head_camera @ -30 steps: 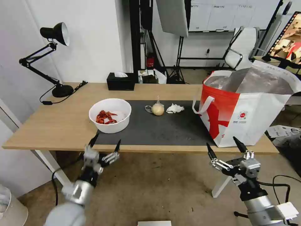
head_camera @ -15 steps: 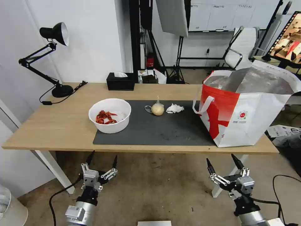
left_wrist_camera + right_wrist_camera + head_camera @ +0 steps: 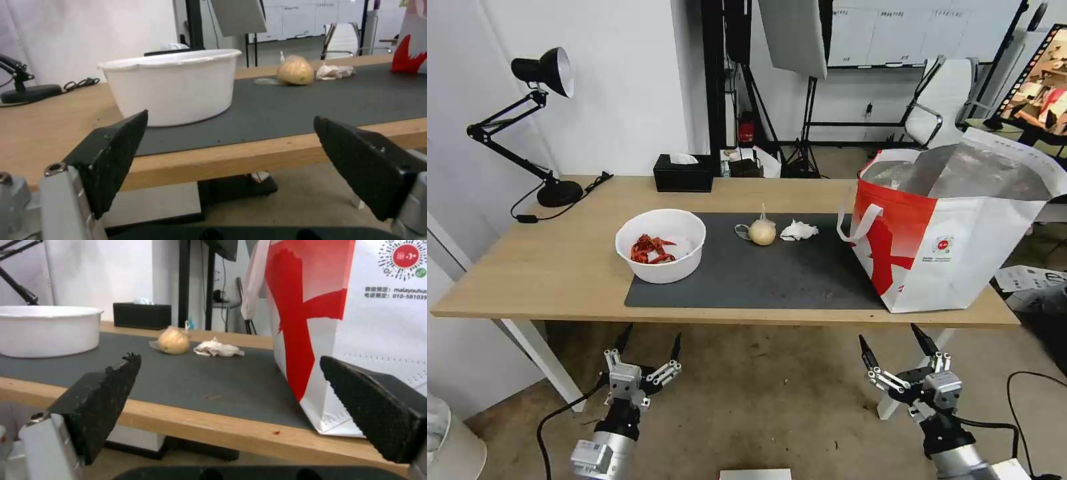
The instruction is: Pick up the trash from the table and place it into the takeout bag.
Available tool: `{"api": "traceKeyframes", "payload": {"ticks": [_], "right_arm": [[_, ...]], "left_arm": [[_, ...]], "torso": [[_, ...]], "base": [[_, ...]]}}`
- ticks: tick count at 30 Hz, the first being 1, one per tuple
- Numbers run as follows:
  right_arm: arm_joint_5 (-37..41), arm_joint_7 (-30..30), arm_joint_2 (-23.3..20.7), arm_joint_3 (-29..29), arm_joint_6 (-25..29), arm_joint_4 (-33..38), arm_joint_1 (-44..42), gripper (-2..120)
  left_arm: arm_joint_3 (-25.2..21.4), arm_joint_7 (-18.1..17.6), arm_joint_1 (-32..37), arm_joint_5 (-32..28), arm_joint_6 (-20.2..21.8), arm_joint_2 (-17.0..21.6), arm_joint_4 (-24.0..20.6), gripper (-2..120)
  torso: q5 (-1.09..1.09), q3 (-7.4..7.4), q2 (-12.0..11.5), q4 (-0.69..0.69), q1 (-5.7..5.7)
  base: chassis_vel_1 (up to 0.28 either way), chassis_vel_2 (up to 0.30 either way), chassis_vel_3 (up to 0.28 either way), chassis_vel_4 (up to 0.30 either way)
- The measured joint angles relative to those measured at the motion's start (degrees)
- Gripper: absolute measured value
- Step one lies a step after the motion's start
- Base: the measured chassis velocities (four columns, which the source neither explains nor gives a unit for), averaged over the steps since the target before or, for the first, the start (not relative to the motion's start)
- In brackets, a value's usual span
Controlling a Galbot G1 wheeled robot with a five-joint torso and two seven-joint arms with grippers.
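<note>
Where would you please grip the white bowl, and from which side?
Probably the bowl's near rim, from above: it sits upright and open, its body looks too wide for the open left pincer, and the thin wall suits one finger inside, one outside, clear of the red scraps.

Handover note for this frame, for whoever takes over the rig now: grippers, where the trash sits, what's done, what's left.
Left gripper: open, empty, just off the table's front edge, facing the bowl.
Right gripper: open, empty, just off the edge near the takeout bag.
On the mat: bowl with red scraps at its left end, bagged ball mid-back, napkin beside it.
Bag stands open at the table's right end.
Done: nothing on the table is gripped yet.
Left: bowl, ball and napkin into the bag.
</note>
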Motion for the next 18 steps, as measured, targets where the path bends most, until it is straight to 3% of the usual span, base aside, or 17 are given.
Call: {"api": "traceKeyframes", "payload": {"ticks": [8,12,18], "right_arm": [[0.52,0.13,-0.48,-1.46,-1.66,-0.26,1.33,100],[3.9,-0.05,-3.56,-3.37,-5.42,1.13,4.5,100],[12.65,-2.85,-14.36,-11.28,-12.64,1.33,17.5,100]], "left_arm": [[-0.09,0.04,-1.03,-0.64,0.1,0.67,-0.08,100],[-0.09,0.05,-0.78,-0.65,0.15,0.89,-0.4,100],[-0.28,0.08,-1.24,-1.15,0.58,0.94,-0.89,100]], "torso": [[0.0,0.0,0.0,-0.01,0.0],[0.0,0.0,0.0,-0.02,0.0],[-0.01,0.01,0.0,0.01,0.01]], "base": [[0.0,0.0,0.0,0.0],[0.0,0.0,0.0,0.0],[0.0,0.0,0.0,0.0]]}}
